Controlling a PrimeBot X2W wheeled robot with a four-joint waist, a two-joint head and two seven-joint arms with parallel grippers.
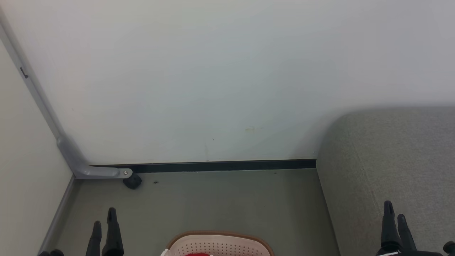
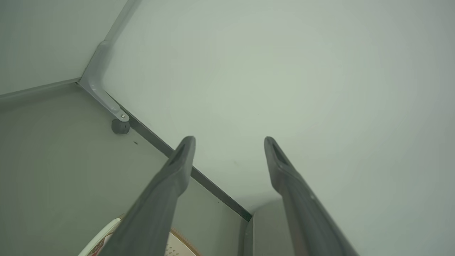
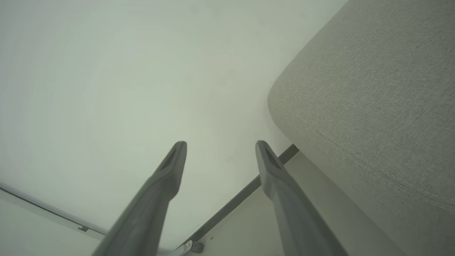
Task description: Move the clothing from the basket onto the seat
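- The clothing [image 1: 196, 254] shows as a thin red sliver at 6 o'clock in the head view. It lies inside the basket [image 1: 217, 244] and is cut off by the bottom edge, so I cannot tell its folds or layers.
- It is probably light, limp fabric that sags and trails when lifted. A pinch on a bunched fold near the top middle of the pile should carry more cloth than a grip on a loose hem.
- A dangling end could catch on the basket's rim, so a lift straight up before swinging toward 4 o'clock looks wise.
- The basket is cream plastic pierced with rows of small holes, with a brown rim, rounded corners and a white handle at its 9 o'clock side. It looks stiff but light, and may skid on the smooth floor [image 1: 220, 202] if the cloth drags on it.
- The seat [image 1: 391, 160] fills 3 to 4 o'clock. It is grey woven upholstery, matte and slightly coarse, with a rounded corner and a faint stitched seam in the right wrist view. Fabric laid there should stay put.
- The left hand [image 1: 104, 217] stands at 7 o'clock, fingers spread wide and empty.
- The right hand [image 1: 394, 209] stands at 5 o'clock in front of the seat, also wide and empty.
- A plain pale wall [image 1: 213, 78] meets the floor at a black skirting strip [image 1: 213, 166].
- A grey metal bracket [image 1: 103, 172] with a dark round foot sits toward 8 o'clock.
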